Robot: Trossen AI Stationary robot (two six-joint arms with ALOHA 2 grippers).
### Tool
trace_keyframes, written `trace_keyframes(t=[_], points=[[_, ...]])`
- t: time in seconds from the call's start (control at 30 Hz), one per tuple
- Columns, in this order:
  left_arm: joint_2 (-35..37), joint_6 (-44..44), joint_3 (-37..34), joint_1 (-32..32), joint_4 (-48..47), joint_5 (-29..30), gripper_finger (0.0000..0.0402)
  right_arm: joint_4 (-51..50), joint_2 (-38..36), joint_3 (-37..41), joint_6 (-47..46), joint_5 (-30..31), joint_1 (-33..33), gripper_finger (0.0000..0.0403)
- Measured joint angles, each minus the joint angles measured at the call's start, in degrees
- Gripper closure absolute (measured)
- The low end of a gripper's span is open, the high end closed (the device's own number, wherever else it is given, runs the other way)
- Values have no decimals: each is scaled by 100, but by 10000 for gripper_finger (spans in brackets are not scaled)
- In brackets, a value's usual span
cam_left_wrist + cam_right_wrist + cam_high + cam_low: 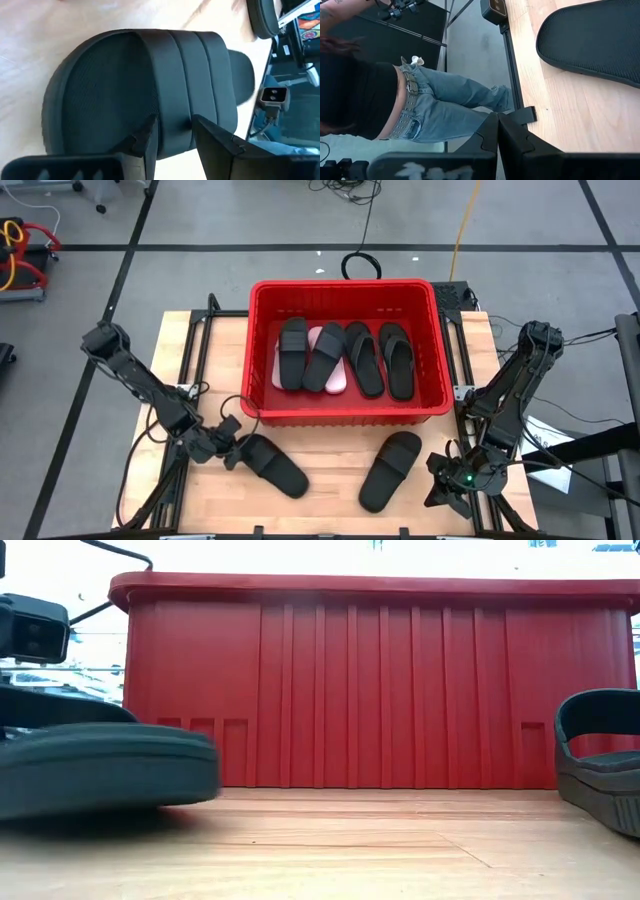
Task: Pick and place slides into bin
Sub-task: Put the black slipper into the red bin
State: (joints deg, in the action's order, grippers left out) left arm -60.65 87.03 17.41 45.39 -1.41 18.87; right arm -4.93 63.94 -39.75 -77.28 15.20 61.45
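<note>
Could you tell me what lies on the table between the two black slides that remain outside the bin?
Nothing: in the high view, only bare wooden table separates the left slide from the right slide.

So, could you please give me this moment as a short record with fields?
bin: red bin at the table's far middle
in bin: four black slides and two pink slides
on table: two black slides, left one and right one
left gripper: open, fingers astride the left one's edge
right gripper: shut, parked off the table's right corner
beyond table: a person standing
</note>
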Motion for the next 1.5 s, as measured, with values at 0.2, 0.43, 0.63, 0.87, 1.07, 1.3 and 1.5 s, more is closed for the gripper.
trace_keyframes(t=[0.2,0.43,0.63,0.87,1.07,1.3,1.5], points=[[-402,-29,0,0,587,-81,282,0,0,0,-2,2,0,403],[-755,-35,4,0,1115,-81,285,0,0,0,-142,0,0,403],[-775,-28,4,0,1251,-81,358,0,0,0,-66,0,0,403],[-776,-25,2,0,1649,-55,396,1,0,0,-48,0,0,403],[-776,-106,138,0,2276,-61,399,58,0,0,-48,-6,0,403],[-778,-209,663,-4,2281,-57,401,553,0,0,317,-8,2,403],[-777,-533,1201,-33,2087,61,401,879,0,0,875,7,2,403]])
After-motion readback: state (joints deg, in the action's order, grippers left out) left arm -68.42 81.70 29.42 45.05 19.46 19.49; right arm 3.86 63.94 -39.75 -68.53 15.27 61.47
